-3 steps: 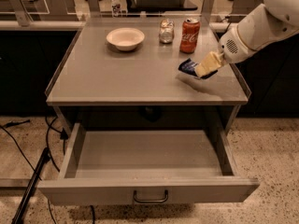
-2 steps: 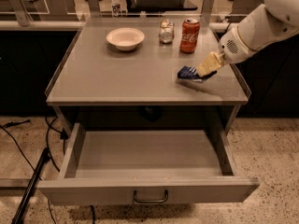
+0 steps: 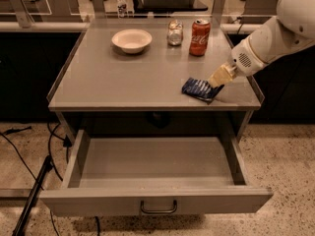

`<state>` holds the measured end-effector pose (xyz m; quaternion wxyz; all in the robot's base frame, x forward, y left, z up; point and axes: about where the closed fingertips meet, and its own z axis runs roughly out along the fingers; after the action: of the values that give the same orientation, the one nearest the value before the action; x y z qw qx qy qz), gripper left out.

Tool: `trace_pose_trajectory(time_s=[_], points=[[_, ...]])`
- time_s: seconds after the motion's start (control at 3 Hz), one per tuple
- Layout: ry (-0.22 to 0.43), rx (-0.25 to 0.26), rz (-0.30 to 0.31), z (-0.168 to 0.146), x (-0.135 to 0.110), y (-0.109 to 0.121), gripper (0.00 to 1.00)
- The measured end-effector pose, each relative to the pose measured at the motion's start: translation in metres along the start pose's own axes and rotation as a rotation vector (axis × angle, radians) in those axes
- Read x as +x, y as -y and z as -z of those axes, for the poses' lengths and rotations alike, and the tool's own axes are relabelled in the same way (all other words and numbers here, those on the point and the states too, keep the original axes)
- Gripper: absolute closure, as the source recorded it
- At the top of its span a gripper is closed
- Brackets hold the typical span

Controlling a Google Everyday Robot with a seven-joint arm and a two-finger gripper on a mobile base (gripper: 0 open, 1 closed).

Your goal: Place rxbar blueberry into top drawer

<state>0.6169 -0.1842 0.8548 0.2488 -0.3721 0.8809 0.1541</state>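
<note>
The rxbar blueberry [image 3: 198, 89], a dark navy wrapper, lies low at the front right of the grey tabletop [image 3: 123, 77], near the table's front edge. My gripper [image 3: 216, 82] reaches in from the right and is shut on the bar's right end, with its pale fingers [image 3: 222, 74] angled down toward it. Below the table the top drawer [image 3: 98, 203] stands pulled out toward the camera. Its dark bar handle [image 3: 158, 208] sits at the centre of the front panel.
A red soda can [image 3: 200, 30] and a small glass jar [image 3: 174, 33] stand at the back of the table, left of them a white bowl [image 3: 131, 40]. Cables [image 3: 51, 151] trail over the floor at the left. A dark counter runs behind.
The gripper has come down and toward the front edge with the bar. The bar was tilted up off the table before and now lies close to the surface.
</note>
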Motion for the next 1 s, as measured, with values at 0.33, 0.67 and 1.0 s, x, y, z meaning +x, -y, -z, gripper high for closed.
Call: trace_pose_trajectory(time_s=[0.33, 0.67, 1.0], points=[[0.012, -0.051, 0.052, -0.017, 0.014, -0.003, 1.00], [0.054, -0.091, 0.118, -0.017, 0.019, -0.007, 1.00], [0.088, -0.108, 0.175, -0.003, 0.017, -0.014, 1.00]])
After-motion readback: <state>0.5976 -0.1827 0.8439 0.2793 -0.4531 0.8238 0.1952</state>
